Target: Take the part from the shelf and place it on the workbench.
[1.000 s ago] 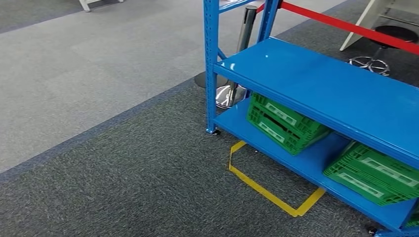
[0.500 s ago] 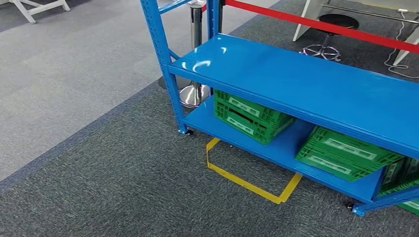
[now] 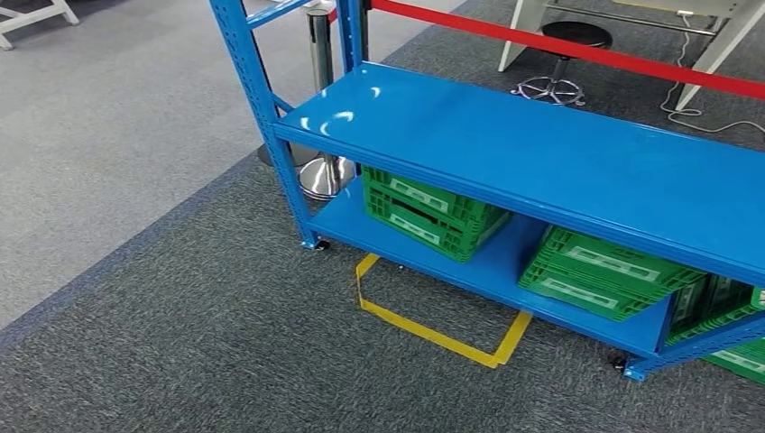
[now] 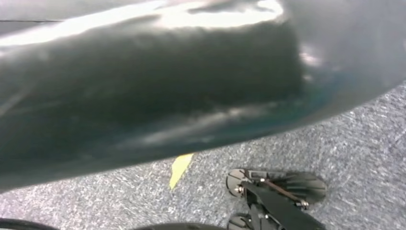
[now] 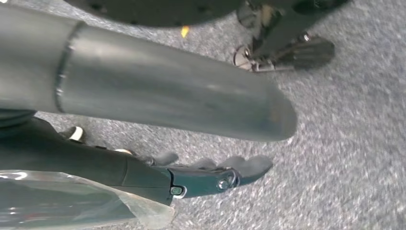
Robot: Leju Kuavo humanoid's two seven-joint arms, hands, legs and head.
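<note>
**Clerk:** Hands first, please.

**Robot:** Right hand (image 5: 158, 110): hanging by my side over the carpet (image 5: 344, 143), fingers (image 5: 210, 178) stretched out and apart, nothing in them. Left hand (image 4: 143, 86): a dark blur close to the lens; whether it is spread or closed, I cannot tell.

**Clerk:** Item, shelf?

**Robot:** Blue shelf (image 3: 541, 153), ahead and to the right. Middle board bare where I see it. Lower board: a stack of two green crates (image 3: 424, 212) at the left, a second stack of two to its right, more green at the far right end.

**Clerk:** The part?

**Robot:** Not made out. The crates' contents are hidden from here.

**Clerk:** Floor?

**Robot:** Yellow tape (image 3: 433, 334) marks a box on the near side of the shelf. Red belt (image 3: 649, 65) and stool (image 3: 577, 34) beyond.

**Clerk:** Step in hand?

**Robot:** Approach, I judge; nothing picked. Next calls for squaring up at the tape, finding the part, then raising a hand.
</note>
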